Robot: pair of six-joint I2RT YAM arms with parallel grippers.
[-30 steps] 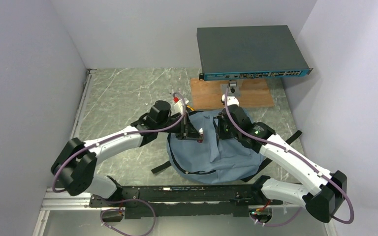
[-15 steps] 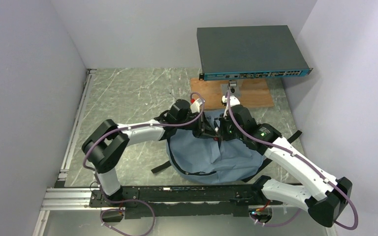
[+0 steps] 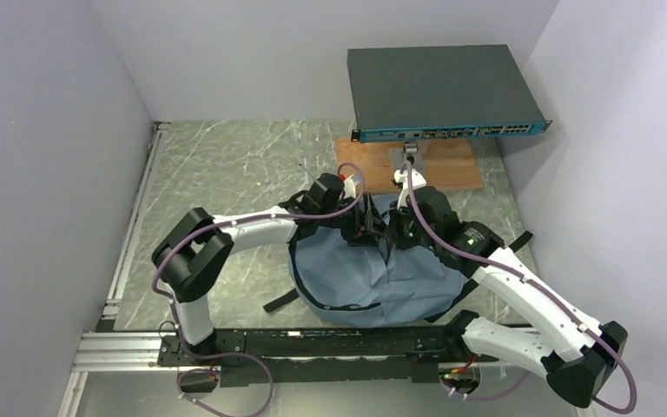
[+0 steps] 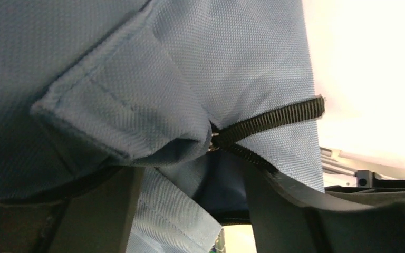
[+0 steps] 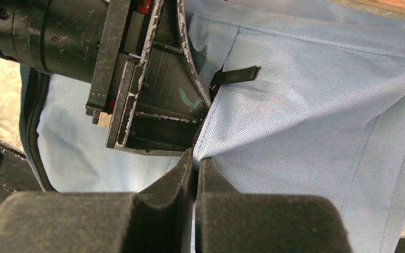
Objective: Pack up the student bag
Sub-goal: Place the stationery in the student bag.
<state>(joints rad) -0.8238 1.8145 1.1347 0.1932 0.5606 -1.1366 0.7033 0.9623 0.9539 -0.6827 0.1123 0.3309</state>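
- The student bag (image 3: 373, 282) lies flat on the marbled grey-green table (image 3: 217, 165), just ahead of the arm bases. Both grippers meet over its far edge.
- The left gripper (image 4: 190, 176) stands with its jaws well apart. A folded flap of the bag's fabric hangs between the two dark fingers (image 4: 103, 211), and neither visibly presses on it.
- The right gripper (image 5: 195, 163) has its jaws pinched together on a thin ridge of the bag's cloth, right beside the left gripper's scratched black body.
- The bag is soft, dusty blue-grey woven cloth with a fine grain, stitched seams and loose creases. Seen from above, its outline is rounded.
- A ribbed black pull tab (image 4: 274, 120) sticks out of the fold, close to the left gripper's fingers.
- Black straps (image 3: 280, 300) trail from under the bag onto the table.
- Beyond the bag sits a wooden board (image 3: 452, 169). Raised over it on a short stand is a flat dark grey box (image 3: 439, 87) with ports along its front.
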